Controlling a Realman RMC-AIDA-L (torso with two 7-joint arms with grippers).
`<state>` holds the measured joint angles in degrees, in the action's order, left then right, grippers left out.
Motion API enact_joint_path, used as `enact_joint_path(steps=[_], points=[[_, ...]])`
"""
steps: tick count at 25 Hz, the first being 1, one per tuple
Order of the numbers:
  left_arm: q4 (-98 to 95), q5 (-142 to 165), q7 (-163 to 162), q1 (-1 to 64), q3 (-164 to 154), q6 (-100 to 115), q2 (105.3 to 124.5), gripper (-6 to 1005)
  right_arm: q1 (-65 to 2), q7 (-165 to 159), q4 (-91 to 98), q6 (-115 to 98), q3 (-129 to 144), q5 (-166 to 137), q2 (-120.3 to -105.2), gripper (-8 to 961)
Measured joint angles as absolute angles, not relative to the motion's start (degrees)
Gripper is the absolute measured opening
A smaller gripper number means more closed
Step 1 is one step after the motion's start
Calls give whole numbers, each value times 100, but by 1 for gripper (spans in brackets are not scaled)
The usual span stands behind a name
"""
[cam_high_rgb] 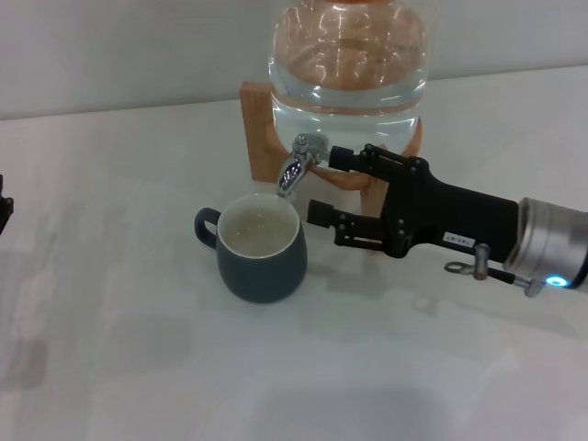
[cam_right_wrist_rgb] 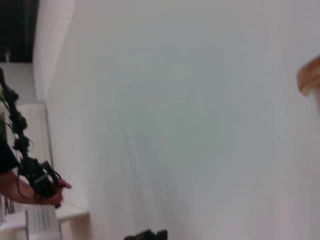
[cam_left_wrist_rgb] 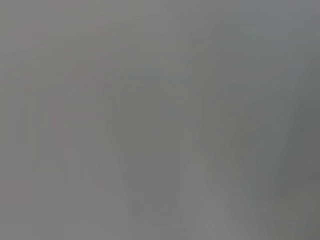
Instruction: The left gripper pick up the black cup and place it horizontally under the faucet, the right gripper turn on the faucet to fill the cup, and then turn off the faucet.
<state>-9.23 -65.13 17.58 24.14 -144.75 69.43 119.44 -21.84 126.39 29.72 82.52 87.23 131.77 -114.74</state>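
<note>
Squat dark grey-black cup with cream interior stands upright at frame centre on the white worktop, beneath the small chrome faucet. Right gripper, released, fingers spread beside faucet. Left gripper's state: cannot tell.

Even soft lighting; glare on the glass jar; left wrist view blank grey.

Right hand label txt unreadable.

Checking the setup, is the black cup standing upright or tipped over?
Upright: the black cup stands on its base on the table, mouth up, directly under the faucet.
</note>
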Motion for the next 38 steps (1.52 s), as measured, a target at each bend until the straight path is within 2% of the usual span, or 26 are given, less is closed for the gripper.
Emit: enact_joint_path(steps=[8,18,29,38], points=[[-916,-6513,1758,2417,-14475,6943,11944,876,-1899,12674,2980,8816,8220,13177,-11468,850],[-838,-6585,1758,2373,-14412,6943,11944,875,-1650,13118,2711,8423,6903,13174,-11441,851],[-667,-6997,1775,2388,-14405,6926,11930,875,-1668,13740,1948,8058,4963,13242,-11504,852],[-633,-7744,1775,2370,-14405,6901,11918,875,-1680,14083,1719,7935,4394,13321,-11501,853]])
